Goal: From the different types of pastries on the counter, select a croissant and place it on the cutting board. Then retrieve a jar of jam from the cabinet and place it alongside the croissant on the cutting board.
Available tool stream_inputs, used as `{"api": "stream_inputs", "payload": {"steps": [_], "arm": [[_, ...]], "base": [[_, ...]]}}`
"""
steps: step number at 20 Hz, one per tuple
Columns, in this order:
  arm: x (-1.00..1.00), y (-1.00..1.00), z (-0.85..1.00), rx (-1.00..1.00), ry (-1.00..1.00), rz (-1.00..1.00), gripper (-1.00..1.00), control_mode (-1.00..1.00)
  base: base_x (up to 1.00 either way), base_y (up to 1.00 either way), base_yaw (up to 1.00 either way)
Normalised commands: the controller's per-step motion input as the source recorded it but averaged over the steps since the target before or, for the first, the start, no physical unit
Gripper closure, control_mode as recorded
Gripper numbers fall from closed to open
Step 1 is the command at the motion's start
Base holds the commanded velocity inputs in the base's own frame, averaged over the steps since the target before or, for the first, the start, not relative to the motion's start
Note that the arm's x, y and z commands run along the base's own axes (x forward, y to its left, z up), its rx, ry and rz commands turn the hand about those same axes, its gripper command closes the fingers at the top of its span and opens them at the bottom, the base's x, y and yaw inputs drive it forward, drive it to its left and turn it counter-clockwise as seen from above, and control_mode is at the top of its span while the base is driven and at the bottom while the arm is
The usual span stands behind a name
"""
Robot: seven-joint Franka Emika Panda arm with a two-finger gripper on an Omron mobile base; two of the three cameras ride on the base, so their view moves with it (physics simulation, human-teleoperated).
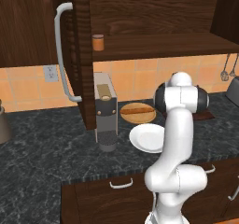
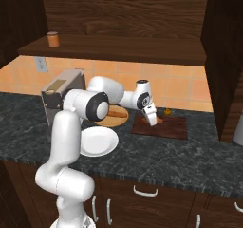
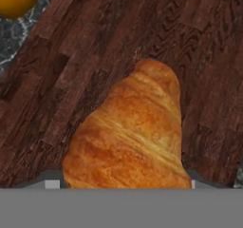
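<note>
Robot arm (image 2: 71, 141): glossy white rounded casings, thick tubular links, dark black bands at the joints. Gripper (image 2: 152, 120): slim white body behind small dark fingers, no visible cables or markings.

Kitchen: marbled stone counter (image 1: 46, 143), tiled backsplash (image 2: 180, 87), wooden wall cabinet (image 1: 28, 22), white plate (image 2: 97, 141).

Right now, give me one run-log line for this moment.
phase: placing croissant | gripper: over cutting board, grip state unclear | jar of jam: on cabinet shelf, untouched | next: likely release
</note>
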Motion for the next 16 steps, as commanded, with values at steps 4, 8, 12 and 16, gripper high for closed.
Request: {"api": "stream_inputs", "payload": {"steps": [4,8,12,16], "arm": [[0.06,0.0,-0.34,0.0,0.0,-0.1,1.0,-1.0],[0.09,0.0,-0.19,0.0,0.0,-0.09,-1.0,-1.0],[0.02,0.0,0.15,0.0,-0.04,-0.04,-1.0,-1.0],[0.0,0.0,0.46,0.0,0.0,0.0,-1.0,-1.0]], "base": [[0.0,0.0,0.0],[0.0,0.0,0.0],[0.0,0.0,0.0],[0.0,0.0,0.0]]}}
